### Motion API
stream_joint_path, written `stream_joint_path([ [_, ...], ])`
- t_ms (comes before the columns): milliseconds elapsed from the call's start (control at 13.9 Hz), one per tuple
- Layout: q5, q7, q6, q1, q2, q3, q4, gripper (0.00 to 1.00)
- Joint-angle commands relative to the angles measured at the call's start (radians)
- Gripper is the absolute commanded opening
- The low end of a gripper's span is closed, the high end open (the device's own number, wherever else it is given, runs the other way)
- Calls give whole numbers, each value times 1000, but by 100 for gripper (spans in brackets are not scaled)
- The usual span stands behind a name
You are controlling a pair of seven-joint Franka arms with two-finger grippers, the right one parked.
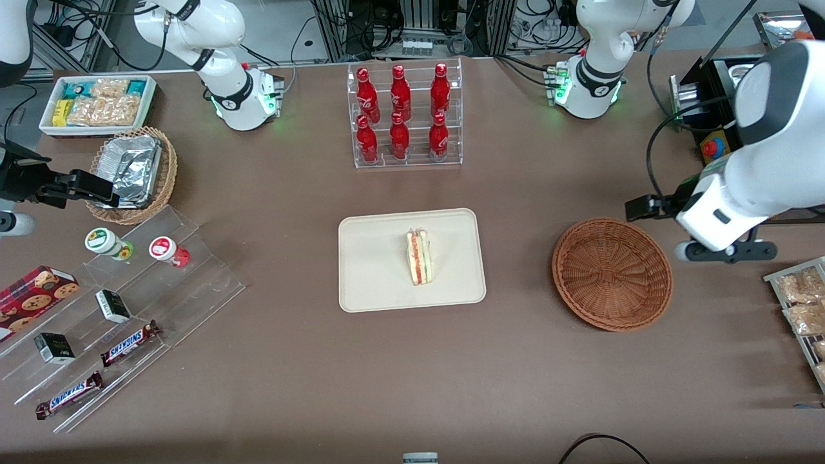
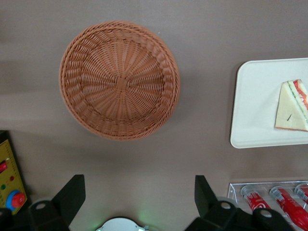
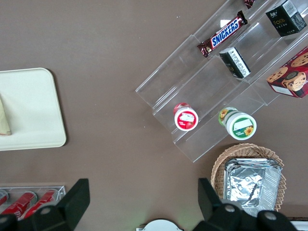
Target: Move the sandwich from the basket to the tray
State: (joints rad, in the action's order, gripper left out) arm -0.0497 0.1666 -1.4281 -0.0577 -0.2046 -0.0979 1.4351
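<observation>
Brown tabletop: sandwich (image 1: 419,257) lies on the tray (image 1: 374,283), long axis running toward the front camera; the basket (image 1: 611,274) sits empty beside the open, empty gripper (image 2: 139,192), raised well apart from the sandwich

The sandwich (image 1: 419,257) lies on the tray (image 1: 374,283); the gripper (image 2: 139,195) hovers open above the table near the basket (image 1: 611,273).
</observation>
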Motion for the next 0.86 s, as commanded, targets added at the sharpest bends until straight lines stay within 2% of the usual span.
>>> stream_joint_path([
  [0, 43, -9, 53, 2, 74, -8, 34, 100],
  [72, 63, -9, 63, 4, 94, -8, 45, 100],
  [360, 64, -9, 80, 50, 197, -8, 117, 100],
  [792, 48, -9, 121, 85, 231, 4, 99, 100],
])
